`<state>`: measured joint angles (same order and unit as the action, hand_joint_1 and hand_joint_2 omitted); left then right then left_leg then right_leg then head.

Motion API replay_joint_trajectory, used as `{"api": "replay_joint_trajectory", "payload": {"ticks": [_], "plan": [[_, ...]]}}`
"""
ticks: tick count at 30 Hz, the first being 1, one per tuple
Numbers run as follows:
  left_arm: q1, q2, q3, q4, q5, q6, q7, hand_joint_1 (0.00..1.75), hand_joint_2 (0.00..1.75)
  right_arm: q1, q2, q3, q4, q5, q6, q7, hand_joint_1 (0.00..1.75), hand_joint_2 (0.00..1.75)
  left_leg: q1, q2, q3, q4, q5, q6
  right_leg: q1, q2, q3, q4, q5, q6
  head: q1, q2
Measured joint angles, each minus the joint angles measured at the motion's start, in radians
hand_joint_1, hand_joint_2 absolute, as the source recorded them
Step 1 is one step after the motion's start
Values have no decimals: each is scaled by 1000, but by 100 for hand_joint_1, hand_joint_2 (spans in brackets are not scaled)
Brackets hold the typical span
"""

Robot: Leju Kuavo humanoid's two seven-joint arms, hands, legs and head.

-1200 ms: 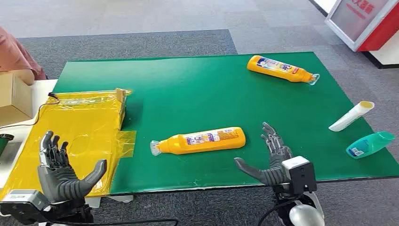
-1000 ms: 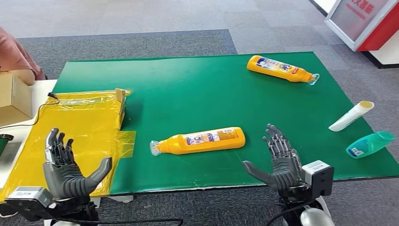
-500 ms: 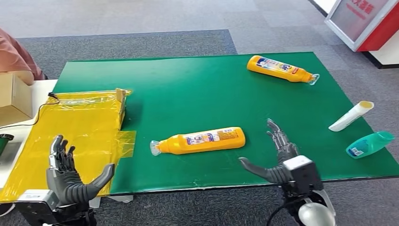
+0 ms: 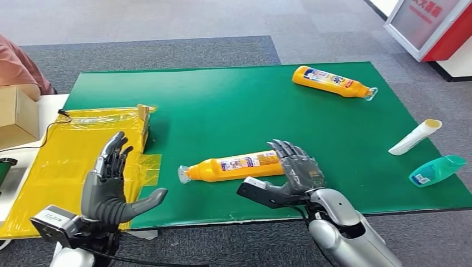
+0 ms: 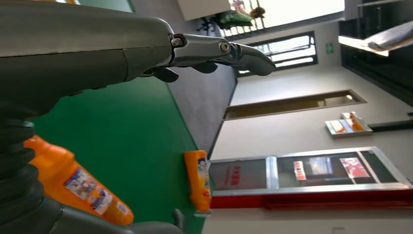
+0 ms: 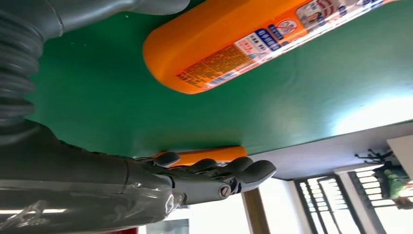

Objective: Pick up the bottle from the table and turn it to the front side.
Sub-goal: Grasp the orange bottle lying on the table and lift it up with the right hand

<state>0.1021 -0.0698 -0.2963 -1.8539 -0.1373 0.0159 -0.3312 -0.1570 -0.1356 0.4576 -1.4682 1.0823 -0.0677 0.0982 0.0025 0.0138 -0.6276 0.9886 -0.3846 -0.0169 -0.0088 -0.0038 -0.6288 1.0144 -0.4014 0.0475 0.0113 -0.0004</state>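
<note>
An orange bottle [image 4: 234, 166] lies on its side on the green mat [image 4: 222, 111], cap pointing left and label facing up. It appears large in the right wrist view, orange bottle [image 6: 253, 39], and in the left wrist view, orange bottle [image 5: 83, 187]. My right hand [image 4: 292, 172] is spread open at the bottle's base end, with thumb and fingers either side of it and no grip visible. The right hand [image 6: 146, 175] fingers stay clear of the bottle. Over the yellow bag, my left hand [image 4: 111, 186] is raised, open and holding nothing, left of the cap.
A second orange bottle [image 4: 331, 81] lies at the mat's far right. A white tube [image 4: 414, 137] and a teal bottle [image 4: 438, 170] lie at the right edge. A yellow bag [image 4: 72, 150] covers the left side, with a cardboard box [image 4: 16, 114] and a person's sleeve [image 4: 16, 61] beyond.
My right hand has swung left and forward from the table's front edge to the near bottle's base end. My left hand has risen and moved right, toward the mat. The bottles lie unmoved.
</note>
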Motion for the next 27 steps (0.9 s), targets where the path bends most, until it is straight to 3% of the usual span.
{"api": "replay_joint_trajectory", "payload": {"ticks": [12,20,27], "plan": [[-251,-7,-88,129,43,-61,51,0,175,-224,27,154,333,41,64,8,0,175,0,0,0,0,3,0,0,0,0,0,2,0,0,0],[-292,-12,-110,164,67,-61,61,0,175,-306,68,206,521,68,65,12,0,175,0,0,-1,0,3,0,0,0,-1,0,2,0,0,0],[-298,-15,-135,178,86,-70,50,0,175,-359,103,224,645,35,79,-37,0,175,0,0,-1,0,3,0,0,0,-1,0,2,0,0,0]]}}
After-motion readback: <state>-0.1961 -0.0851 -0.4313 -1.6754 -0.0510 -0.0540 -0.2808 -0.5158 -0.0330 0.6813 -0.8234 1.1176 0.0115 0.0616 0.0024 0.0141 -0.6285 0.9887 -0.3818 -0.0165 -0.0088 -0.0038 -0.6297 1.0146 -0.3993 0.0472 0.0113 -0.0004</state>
